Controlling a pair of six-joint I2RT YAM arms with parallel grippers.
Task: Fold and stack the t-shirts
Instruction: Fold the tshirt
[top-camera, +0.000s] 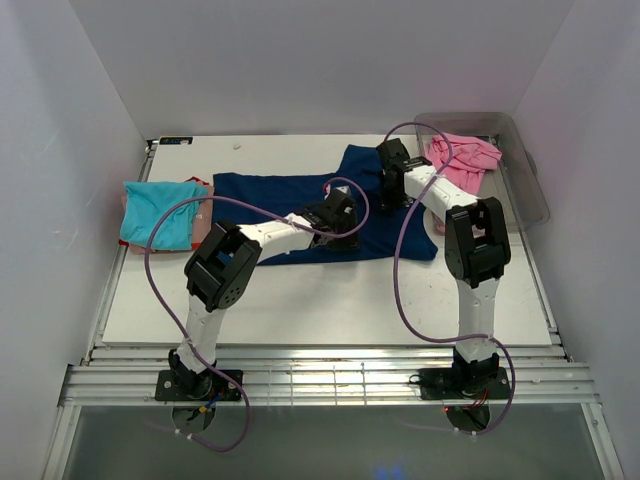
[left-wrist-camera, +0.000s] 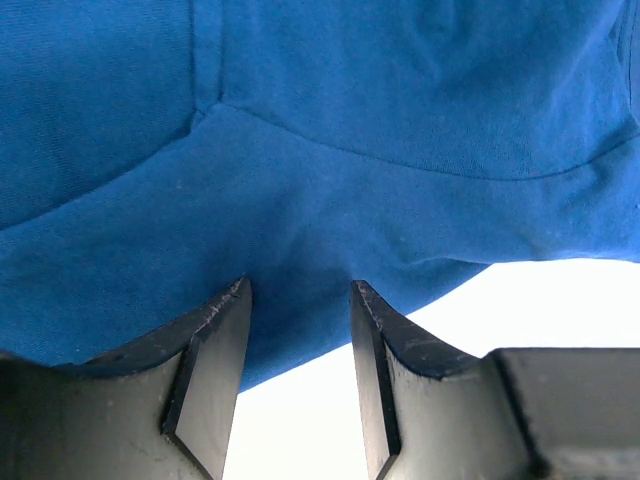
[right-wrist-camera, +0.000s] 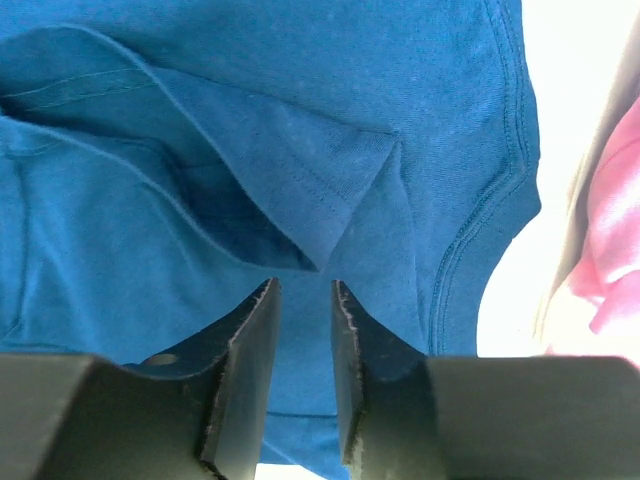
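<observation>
The navy blue t-shirt (top-camera: 260, 200) lies spread across the middle of the table. My left gripper (top-camera: 343, 228) is open low over its near edge; in the left wrist view the cloth (left-wrist-camera: 350, 150) edge runs between my fingertips (left-wrist-camera: 300, 290). My right gripper (top-camera: 392, 190) is slightly open just above the shirt near its collar; in the right wrist view it (right-wrist-camera: 302, 288) is by a folded flap (right-wrist-camera: 330, 190). The turquoise t-shirt (top-camera: 160, 212) lies folded at the left. The pink t-shirt (top-camera: 465, 160) is bunched in the tub and shows in the right wrist view (right-wrist-camera: 615, 240).
The clear plastic tub (top-camera: 525, 190) stands at the table's back right. A salmon-coloured cloth edge (top-camera: 205, 218) shows under the turquoise shirt. Purple cables loop over both arms. White walls close in on the left, back and right.
</observation>
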